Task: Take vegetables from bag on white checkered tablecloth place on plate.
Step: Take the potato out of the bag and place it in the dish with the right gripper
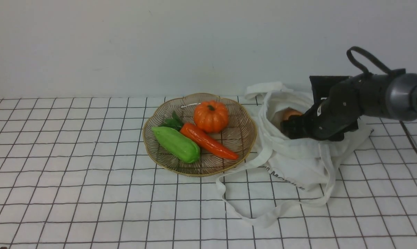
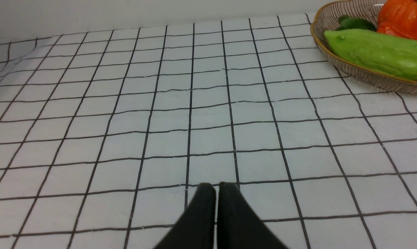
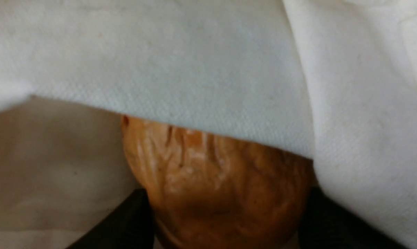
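Note:
The white bag (image 1: pixel 298 159) lies on the white checkered tablecloth (image 1: pixel 73 173), to the right of the plate (image 1: pixel 144 133). My right gripper (image 1: pixel 289 127) reaches into the bag's mouth. In the right wrist view its two black fingers (image 3: pixel 129 221) press either side of an orange-brown wrinkled vegetable (image 3: pixel 222 186), partly under a fold of bag cloth (image 3: pixel 194 69). That vegetable peeks out of the bag in the front view (image 1: pixel 291 113). The tan potato is hidden. My left gripper (image 2: pixel 216 188) is shut and empty, low over the cloth, left of the plate (image 2: pixel 367 74).
The plate holds an orange pumpkin (image 1: pixel 211 116), a carrot (image 1: pixel 208 141) and a green vegetable (image 1: pixel 175 144). The bag's long straps (image 1: pixel 250 214) trail over the cloth in front of it. A white wall (image 1: pixel 194 41) stands behind.

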`<state>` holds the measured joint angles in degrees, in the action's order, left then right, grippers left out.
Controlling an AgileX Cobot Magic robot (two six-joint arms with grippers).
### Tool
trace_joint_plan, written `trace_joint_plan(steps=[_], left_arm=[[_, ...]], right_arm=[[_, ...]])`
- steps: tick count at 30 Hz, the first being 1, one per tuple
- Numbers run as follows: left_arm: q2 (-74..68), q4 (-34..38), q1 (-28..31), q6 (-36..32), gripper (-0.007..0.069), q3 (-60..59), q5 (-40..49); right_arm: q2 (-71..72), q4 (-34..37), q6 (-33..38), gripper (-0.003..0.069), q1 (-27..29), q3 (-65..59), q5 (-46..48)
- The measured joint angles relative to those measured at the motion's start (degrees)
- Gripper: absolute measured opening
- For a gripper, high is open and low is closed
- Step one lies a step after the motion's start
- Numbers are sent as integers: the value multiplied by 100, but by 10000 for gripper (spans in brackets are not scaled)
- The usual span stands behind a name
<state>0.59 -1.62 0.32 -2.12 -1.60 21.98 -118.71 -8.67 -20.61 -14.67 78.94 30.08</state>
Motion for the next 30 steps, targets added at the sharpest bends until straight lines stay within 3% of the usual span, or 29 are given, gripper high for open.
trace_joint_plan(steps=[16, 24, 30], left_arm=[[0, 0, 0, 0, -8, 0, 0], [0, 0, 0, 0, -8, 0, 0], [0, 0, 0, 0, -8, 0, 0]], right_arm=[[1488, 31, 0, 477, 0, 0, 1258], [1603, 553, 28, 477, 0, 0, 1733], [1160, 1041, 488, 477, 0, 0, 1945]])
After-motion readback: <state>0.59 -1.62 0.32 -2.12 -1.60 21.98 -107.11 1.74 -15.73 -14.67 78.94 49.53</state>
